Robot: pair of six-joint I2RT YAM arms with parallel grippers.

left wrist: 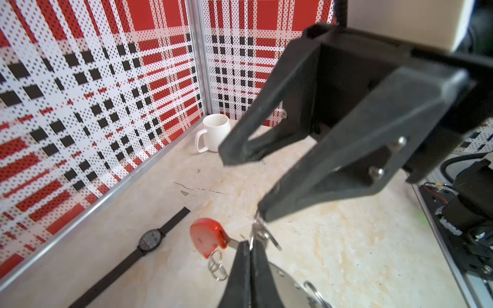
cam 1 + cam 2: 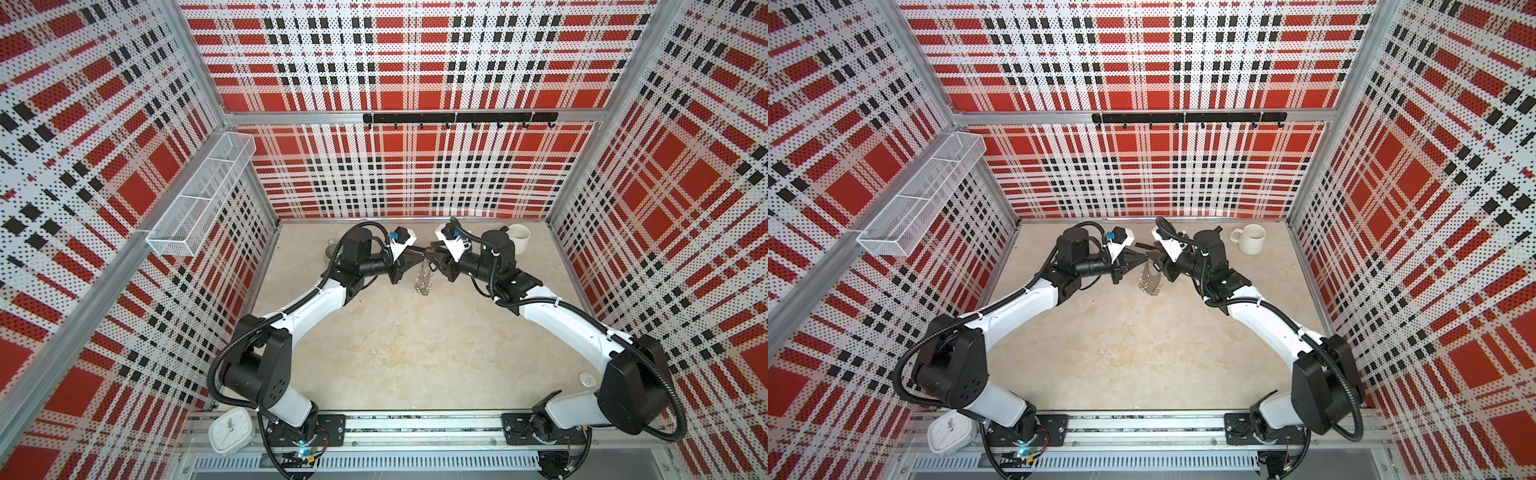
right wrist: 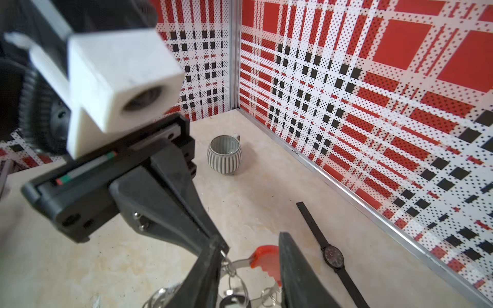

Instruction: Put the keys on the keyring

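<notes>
The keyring, a grey plate [image 2: 422, 281] [image 2: 1149, 279] with silver rings along its edge, hangs between both grippers at the back middle. My left gripper [image 1: 250, 244] [image 2: 424, 253] is shut on a thin silver ring at the keyring's top. A red piece [image 1: 206, 236] [image 3: 266, 258] with a metal shank juts out beside that ring. My right gripper [image 3: 249, 244] [image 1: 248, 185] stands open, its fingers either side of the red piece and rings, one fingertip [image 1: 264, 213] against the pinched ring. The keys do not show plainly; a dark round shape [image 3: 232, 301] among the rings is unclear.
A black wristwatch [image 1: 150, 240] [image 3: 333, 256] lies flat near the back wall. A white mug [image 2: 1251, 238] [image 1: 214, 132] stands at the back right, and a striped grey mug [image 3: 225, 154] at the back left. A white clock [image 2: 230, 430] sits by the left arm's base.
</notes>
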